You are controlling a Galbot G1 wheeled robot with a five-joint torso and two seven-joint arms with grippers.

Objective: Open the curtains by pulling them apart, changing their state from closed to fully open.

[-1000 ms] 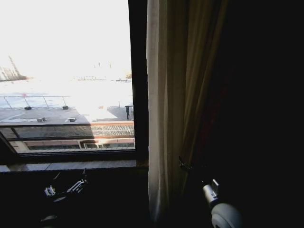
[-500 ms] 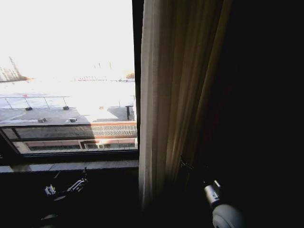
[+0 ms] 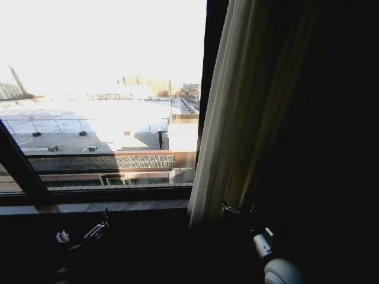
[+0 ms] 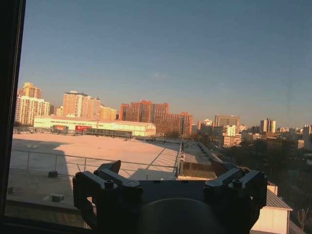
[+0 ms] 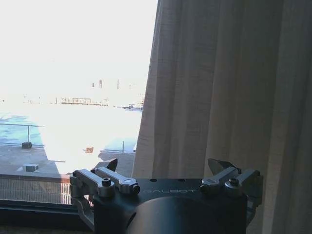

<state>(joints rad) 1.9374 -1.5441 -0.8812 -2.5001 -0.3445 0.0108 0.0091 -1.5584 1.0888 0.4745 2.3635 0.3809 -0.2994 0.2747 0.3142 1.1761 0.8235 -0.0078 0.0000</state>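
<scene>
One curtain panel [image 3: 228, 118], pale and pleated, hangs bunched at the right of the window; its woven folds [image 5: 219, 87] hang just beyond my right gripper. My right gripper [image 3: 240, 208] [image 5: 165, 165] is low by the panel's inner edge, open, with nothing between its fingers. I cannot tell whether it touches the cloth. My left gripper [image 3: 83, 232] [image 4: 168, 168] sits low at the left below the sill, open and facing bare glass. A second panel is out of view.
A black vertical window bar [image 3: 208, 89] stands just left of the curtain, and a slanted black bar [image 3: 21, 168] crosses the lower left. A stone sill [image 3: 106, 206] runs below the glass. Rooftops and buildings lie outside. The right side is dark.
The whole head picture has shifted, so the camera moved: more glass and a slanted bar now show at left. The curtain's edge now slants up to the right. Both grippers keep their places.
</scene>
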